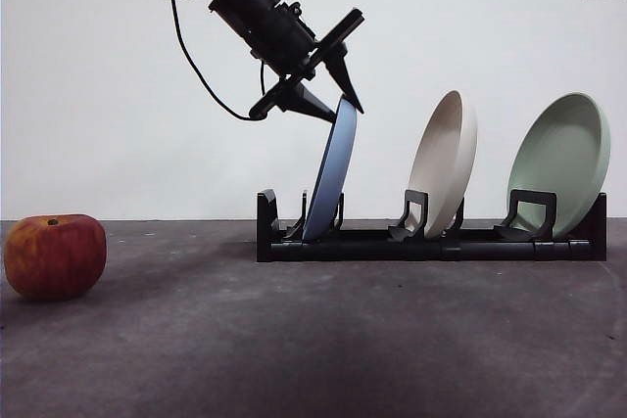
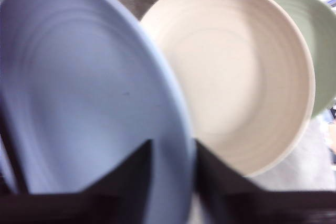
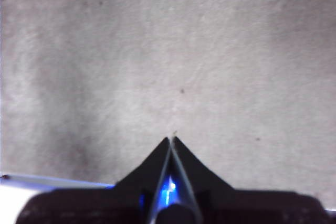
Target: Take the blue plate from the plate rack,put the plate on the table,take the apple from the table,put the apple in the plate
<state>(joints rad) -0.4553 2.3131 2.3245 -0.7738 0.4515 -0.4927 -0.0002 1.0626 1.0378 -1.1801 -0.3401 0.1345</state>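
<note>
Left gripper [image 1: 336, 105] straddles the blue plate's [image 1: 331, 171] top rim at frame centre; plate still slotted in the rack [image 1: 431, 242]. Right gripper [image 3: 171, 140] pinched closed over bare table [image 3: 168, 51].

arm: black, green LED | cable: black, looping | pincer [image 1: 336, 105]: black pointed jaws

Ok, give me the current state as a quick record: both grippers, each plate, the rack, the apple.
left gripper: jaws straddling the top rim of the blue plate, one on each side; firm clamp cannot be confirmed
right gripper: jaws together, holding nothing, over bare table
blue plate: in the plate rack's leftmost slot, leaning right
beige plate: middle slot
pale green plate: rightmost slot
plate rack: on the table
apple: on the table, far left of the rack
</note>
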